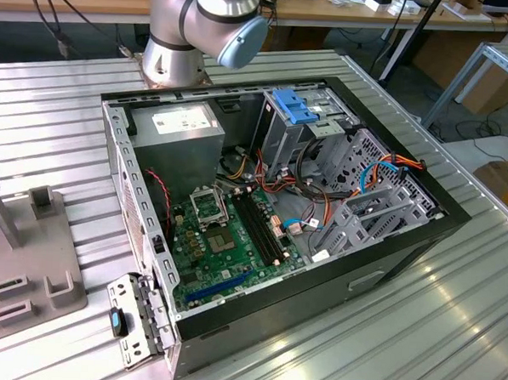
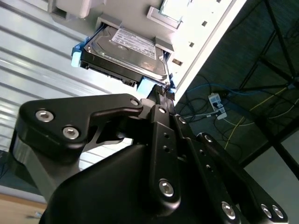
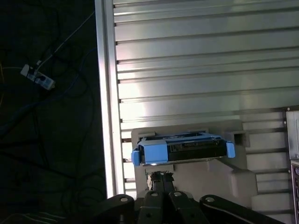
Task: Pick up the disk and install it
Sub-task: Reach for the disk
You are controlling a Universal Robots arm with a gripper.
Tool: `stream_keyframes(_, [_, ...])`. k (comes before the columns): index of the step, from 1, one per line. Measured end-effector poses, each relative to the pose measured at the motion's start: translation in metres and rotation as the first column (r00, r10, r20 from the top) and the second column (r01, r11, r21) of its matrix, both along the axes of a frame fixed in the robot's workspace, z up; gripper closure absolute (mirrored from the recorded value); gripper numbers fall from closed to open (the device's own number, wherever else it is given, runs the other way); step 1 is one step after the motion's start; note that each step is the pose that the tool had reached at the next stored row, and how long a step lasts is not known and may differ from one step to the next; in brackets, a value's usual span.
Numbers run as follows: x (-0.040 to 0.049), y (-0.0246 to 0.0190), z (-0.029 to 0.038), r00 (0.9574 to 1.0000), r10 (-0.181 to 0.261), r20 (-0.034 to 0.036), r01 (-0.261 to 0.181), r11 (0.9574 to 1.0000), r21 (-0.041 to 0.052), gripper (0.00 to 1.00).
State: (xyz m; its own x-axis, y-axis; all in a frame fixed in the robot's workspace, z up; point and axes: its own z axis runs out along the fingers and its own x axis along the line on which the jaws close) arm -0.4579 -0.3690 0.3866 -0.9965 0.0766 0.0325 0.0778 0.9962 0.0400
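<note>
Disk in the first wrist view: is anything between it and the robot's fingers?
Nothing visible stands between them. In the first wrist view the closed fingers point straight at the near edge of the disk, which lies in its grey holder. Whether they already touch it cannot be told.

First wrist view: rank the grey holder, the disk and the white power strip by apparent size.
Grey holder
Disk
White power strip, though it lies farther off on the floor, so it may only look smallest.
</note>
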Motion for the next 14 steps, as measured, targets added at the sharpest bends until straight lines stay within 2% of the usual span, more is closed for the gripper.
stream_keyframes(3, [0.0002,0.0092,-0.0001,1.0000,0.001,0.0001,-0.001,1.0000,0.0000,0.89])
stream_keyframes(4, [0.0002,0.0103,-0.0012,1.0000,0.002,0.0007,-0.002,1.0000,0.0000,0.89])
stream_keyframes(9, [0.0002,0.0108,-0.0066,0.9998,0.012,0.0165,-0.012,0.9999,-0.0001,0.89])
stream_keyframes(14, [-0.0026,0.0125,-0.0075,0.9998,0.012,0.0184,-0.012,0.9999,-0.0001,0.89])
